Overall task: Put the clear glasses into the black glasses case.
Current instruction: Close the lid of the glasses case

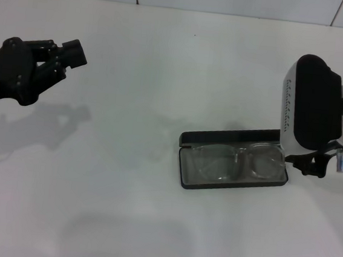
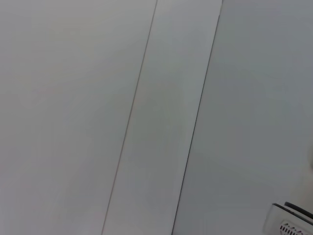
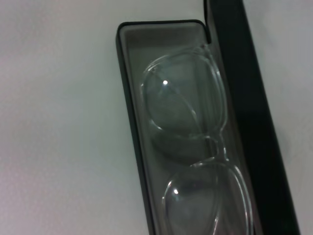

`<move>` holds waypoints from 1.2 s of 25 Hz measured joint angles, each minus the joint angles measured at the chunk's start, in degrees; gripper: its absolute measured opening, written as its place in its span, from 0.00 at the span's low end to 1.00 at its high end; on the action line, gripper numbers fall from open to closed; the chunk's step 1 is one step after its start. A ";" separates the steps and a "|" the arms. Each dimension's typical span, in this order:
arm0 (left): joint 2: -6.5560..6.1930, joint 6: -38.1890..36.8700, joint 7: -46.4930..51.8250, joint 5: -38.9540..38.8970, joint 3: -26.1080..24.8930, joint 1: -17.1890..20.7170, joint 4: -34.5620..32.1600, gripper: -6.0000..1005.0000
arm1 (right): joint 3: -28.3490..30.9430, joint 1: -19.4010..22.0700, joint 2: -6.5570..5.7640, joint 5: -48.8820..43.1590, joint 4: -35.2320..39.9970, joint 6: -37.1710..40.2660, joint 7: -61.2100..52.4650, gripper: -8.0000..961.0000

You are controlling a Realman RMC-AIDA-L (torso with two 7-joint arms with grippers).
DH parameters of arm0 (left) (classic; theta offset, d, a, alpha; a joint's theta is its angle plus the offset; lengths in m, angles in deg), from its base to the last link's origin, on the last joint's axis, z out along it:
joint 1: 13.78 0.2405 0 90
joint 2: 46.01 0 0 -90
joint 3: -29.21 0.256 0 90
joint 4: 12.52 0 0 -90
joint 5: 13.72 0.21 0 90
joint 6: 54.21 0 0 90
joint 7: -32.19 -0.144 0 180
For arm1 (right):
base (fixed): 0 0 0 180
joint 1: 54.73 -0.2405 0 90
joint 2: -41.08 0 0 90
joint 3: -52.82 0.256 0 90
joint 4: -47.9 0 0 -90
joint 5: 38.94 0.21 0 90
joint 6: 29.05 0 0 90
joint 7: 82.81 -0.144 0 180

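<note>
White tabletop stretches across the whole scene, pale and plain, with soft shadows lying on it. Over at nine o'clock the left gripper hangs above the surface, a black jointed thing with its fingers curled in toward each other; from where I stand I cannot tell whether its jaws are open or closed, and it carries nothing I can make out. It sits well apart from everything else. Its own wrist camera looks only at pale wall panels with thin seams running between them.

Moving toward four o'clock from the middle of the table, the black glasses case lies open and flat, its lid folded back on the far side and its grey lining showing. The clear glasses rest inside the tray, lenses side by side, filling most of its length. The right wrist view looks straight down on them: the frame lies within the case wall, with the dark lid alongside.

At three o'clock the right gripper hovers just beside the case's right end, under a bulky black-and-white wrist housing. Its dark fingertips sit near the case edge, yet I cannot tell whether the jaws are open or closed.
</note>
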 joint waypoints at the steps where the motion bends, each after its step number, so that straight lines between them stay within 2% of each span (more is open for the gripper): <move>1: 0.00 0.00 0.00 0.00 0.00 0.00 0.00 0.12 | 0.00 0.00 0.00 0.00 0.00 0.00 0.00 0.13; 14: 0.00 0.00 0.02 0.00 0.00 0.10 0.00 0.12 | -0.12 -0.58 -0.07 2.23 -0.71 -0.17 0.64 0.13; 25: 0.09 0.00 1.90 -0.04 -0.03 -1.35 0.09 0.12 | 0.31 0.89 0.00 2.36 9.31 7.01 -3.53 0.13; 27: 0.08 0.06 2.59 -0.04 -0.02 -2.28 0.09 0.12 | 1.56 1.49 0.02 3.67 11.46 9.23 -4.45 0.13; 30: -0.09 0.22 3.97 -0.05 -0.01 -4.53 0.09 0.12 | 6.77 3.15 0.01 8.45 15.06 13.12 -4.87 0.13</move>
